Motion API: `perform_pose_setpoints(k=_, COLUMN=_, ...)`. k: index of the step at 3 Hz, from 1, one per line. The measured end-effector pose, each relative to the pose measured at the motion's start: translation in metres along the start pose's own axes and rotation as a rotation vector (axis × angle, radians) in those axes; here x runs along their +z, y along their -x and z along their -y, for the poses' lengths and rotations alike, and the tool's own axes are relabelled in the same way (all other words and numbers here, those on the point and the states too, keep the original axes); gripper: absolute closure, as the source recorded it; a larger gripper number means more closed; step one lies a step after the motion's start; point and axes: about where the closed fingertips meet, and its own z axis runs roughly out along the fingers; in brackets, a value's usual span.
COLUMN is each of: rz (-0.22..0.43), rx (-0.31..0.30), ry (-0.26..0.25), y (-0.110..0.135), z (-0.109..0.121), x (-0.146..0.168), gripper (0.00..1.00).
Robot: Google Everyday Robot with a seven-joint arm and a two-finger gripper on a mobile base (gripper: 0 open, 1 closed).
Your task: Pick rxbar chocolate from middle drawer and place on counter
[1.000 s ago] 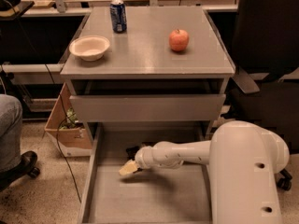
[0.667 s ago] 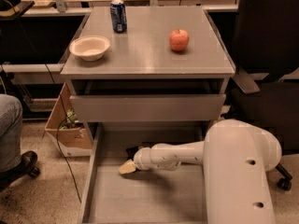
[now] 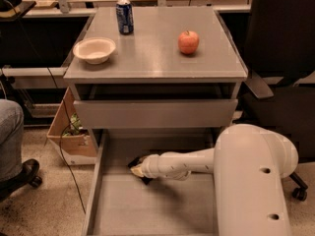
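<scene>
Observed from the left of the frame across to the right.

Upper left: on the counter (image 3: 157, 60) stand a pale bowl (image 3: 94, 49) and a soda can (image 3: 124, 17), well apart from each other. The lower middle of the slab is bare and would suit as a landing spot.

Lower left to centre: the middle drawer (image 3: 142, 210) is pulled fully out, with bare floor toward the bottom of the frame. The gripper (image 3: 138, 169) is low in the drawer, near its back left part and under the overhang of the upper drawer front (image 3: 155, 113). Whether it is spread or clamped cannot be told from here. A dark flat sliver touching its tip I take for the rxbar chocolate (image 3: 146, 180) (mostly hidden by the gripper).

Centre right: a red apple (image 3: 188, 42) sits on the counter. Below, the white arm (image 3: 197, 162) reaches in from the lower right.

Judgement: the step in hand is securing the bar. To do it well, close squarely across the wrapper's narrow side. Lift only slightly, then draw back toward the bottom of the frame before rising, since the upper drawer front juts out above. Keep the bar level.
</scene>
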Motion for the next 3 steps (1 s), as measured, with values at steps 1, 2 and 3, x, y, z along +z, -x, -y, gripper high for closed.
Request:
perform_pose_setpoints(k=1, rz=0.006, rx=-0.036, ry=-0.005, y=0.002, z=-0.006, x=-0.013, gripper=0.96)
perform_pose_setpoints(k=2, rz=-0.015, rx=-0.065, ry=0.017, y=-0.001, z=-0.009, x=-0.043, gripper=1.0)
perform_pose_setpoints(k=3, rz=-0.057, rx=-0.085, ry=0.048, y=-0.007, z=-0.012, x=-0.087, gripper=1.0)
